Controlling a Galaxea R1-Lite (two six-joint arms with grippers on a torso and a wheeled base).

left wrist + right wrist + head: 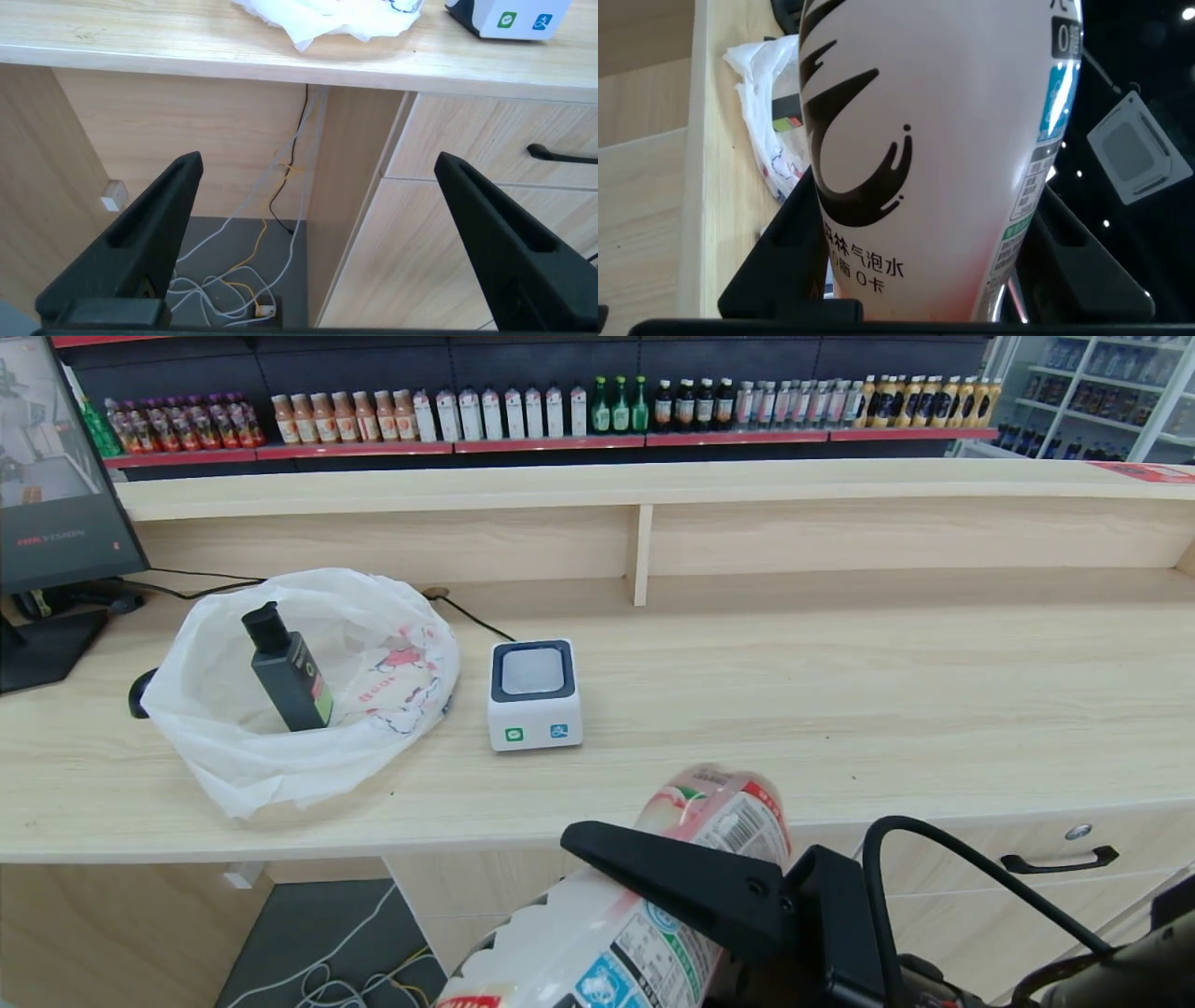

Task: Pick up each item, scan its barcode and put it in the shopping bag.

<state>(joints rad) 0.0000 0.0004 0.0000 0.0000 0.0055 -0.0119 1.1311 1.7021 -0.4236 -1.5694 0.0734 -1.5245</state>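
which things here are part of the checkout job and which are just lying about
Job: pink bottle in right gripper, scanner, shopping bag, dark bottle inside it.
Lying about: monitor, shelf drinks, floor cables.

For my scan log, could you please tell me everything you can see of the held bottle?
The bottle looks plastic, pale pink and white, with a printed wrap label, a black swirl and a barcode facing up. It lies tilted, clamped in the right gripper, held before the counter edge, touching nothing else.
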